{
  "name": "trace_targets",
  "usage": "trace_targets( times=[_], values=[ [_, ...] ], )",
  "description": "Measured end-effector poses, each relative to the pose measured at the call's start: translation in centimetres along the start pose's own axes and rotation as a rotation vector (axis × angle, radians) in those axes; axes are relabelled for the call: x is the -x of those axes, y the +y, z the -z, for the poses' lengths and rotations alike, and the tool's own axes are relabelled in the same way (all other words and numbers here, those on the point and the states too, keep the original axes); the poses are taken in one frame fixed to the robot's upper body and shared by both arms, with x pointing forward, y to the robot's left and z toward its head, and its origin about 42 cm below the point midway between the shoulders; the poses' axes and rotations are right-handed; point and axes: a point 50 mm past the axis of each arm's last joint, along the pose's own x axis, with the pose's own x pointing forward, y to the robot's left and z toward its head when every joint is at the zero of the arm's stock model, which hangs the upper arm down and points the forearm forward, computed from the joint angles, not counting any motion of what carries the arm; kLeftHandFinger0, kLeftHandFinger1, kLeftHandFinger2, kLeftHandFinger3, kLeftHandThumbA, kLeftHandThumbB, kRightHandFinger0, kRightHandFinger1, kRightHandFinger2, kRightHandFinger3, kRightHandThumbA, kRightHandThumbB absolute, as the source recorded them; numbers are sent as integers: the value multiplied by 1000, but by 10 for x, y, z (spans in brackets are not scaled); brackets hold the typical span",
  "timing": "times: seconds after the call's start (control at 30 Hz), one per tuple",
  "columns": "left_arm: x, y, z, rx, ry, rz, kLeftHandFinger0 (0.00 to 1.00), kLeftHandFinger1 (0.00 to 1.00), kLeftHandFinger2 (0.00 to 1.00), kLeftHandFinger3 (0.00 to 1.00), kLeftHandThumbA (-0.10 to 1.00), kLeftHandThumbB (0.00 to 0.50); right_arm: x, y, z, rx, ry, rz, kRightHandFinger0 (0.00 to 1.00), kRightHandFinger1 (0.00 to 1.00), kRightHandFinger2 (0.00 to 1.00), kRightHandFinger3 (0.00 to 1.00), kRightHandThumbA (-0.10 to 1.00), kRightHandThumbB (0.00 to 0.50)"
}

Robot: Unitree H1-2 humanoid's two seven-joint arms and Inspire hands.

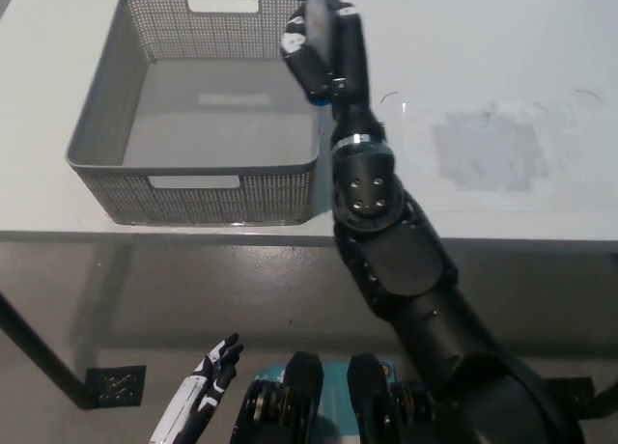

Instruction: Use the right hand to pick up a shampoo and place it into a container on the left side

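Your black right hand is gripping the shampoo tube, fingers wrapped around it, blue cap below them, over the right rim of the grey basket on the worktop. Your white left hand is hanging low, fingers spread, holding nothing.

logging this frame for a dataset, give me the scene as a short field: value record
right hand: black hand shut on the shampoo, raised at the basket's right rim
shampoo: light tube with a blue cap at its lower end, mostly hidden by the fingers
basket: grey perforated basket on the table's left part, nothing inside it
left hand: white hand resting low at lower left, below the table edge, open
table: white top with a dull patch on its right part
task state: shampoo not yet in the basket
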Motion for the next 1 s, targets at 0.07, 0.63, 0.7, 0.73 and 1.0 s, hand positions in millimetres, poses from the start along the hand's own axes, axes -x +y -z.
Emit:
trace_targets(
  times=[0.07,0.63,0.7,0.73,1.0],
  values=[
    [-1,0,0,2,0,3,1000,1000,1000,1000,876,231,-1,5,2,14,12,-16,0,293,711,728,-100,135],
    [-4,-2,-3,5,5,16,1000,1000,1000,1000,849,199,8,15,34,29,160,-59,253,526,850,896,61,145],
    [-4,-2,-3,5,7,16,1000,1000,1000,1000,851,200,8,15,35,20,161,-69,479,616,823,915,417,197],
    [-4,-2,-3,5,8,16,1000,1000,1000,1000,851,206,8,15,35,13,159,-79,552,708,944,1000,488,281],
    [-4,-2,-2,8,20,18,1000,1000,1000,1000,863,206,6,13,36,5,133,-208,1000,1000,1000,1000,960,386]
  ],
)
